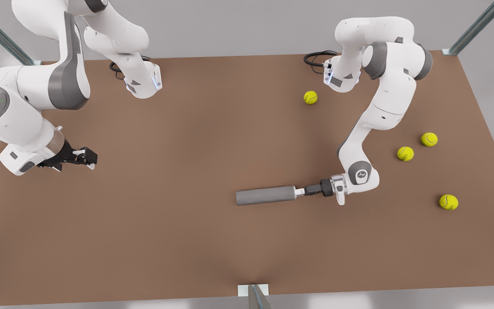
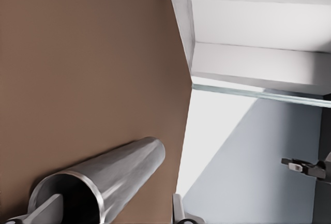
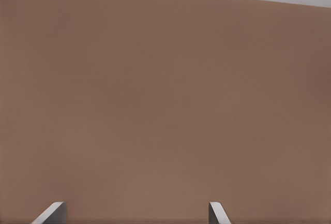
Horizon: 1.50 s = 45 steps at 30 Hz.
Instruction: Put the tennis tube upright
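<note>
Two grippers work a brown counter [image 1: 187, 171]: the left gripper [image 1: 300, 192] holds its fingers apart at the open end of the tennis tube [image 1: 265, 195], lying flat mid-counter; the right gripper [image 1: 88, 159] waits, fingers apart, near the opposite edge.

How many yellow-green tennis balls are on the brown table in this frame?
4, all on the front view's right: one near the far arm base, two close together beside that arm, one nearest the camera. Any inside the lying grey metallic tube would be hidden.
</note>
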Each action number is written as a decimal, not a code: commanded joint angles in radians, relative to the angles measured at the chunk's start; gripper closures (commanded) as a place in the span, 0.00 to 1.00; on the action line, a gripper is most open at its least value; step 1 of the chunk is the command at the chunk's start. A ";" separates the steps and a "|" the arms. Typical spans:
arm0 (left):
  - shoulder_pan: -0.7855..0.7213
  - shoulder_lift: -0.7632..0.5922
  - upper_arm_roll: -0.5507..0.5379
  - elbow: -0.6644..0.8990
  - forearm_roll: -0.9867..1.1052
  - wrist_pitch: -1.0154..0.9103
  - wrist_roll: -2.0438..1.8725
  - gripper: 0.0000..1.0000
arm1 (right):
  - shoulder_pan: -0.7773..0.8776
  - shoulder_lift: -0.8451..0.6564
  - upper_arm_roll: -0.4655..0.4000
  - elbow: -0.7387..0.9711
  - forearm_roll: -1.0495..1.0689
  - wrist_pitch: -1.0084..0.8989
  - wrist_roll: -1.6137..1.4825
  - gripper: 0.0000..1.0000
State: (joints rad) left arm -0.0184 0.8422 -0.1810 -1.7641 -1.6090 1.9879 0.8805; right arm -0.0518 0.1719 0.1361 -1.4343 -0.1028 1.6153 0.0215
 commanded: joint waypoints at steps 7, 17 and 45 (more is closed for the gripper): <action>-0.028 0.000 0.000 0.000 -0.031 0.000 0.008 0.00 | 0.000 0.000 -0.001 0.000 0.000 0.000 0.000 0.00; -0.043 0.002 -0.022 0.000 -0.058 0.026 0.012 0.17 | -0.002 0.000 -0.003 0.000 0.002 0.000 0.000 0.00; -0.041 0.008 -0.026 0.000 -0.054 0.019 0.009 0.70 | -0.048 0.015 -0.003 0.012 -0.063 0.020 0.003 0.00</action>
State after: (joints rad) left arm -0.0598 0.8499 -0.2071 -1.7641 -1.6648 2.0064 0.8897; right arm -0.1007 0.1887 0.1334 -1.4235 -0.1671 1.6352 0.0245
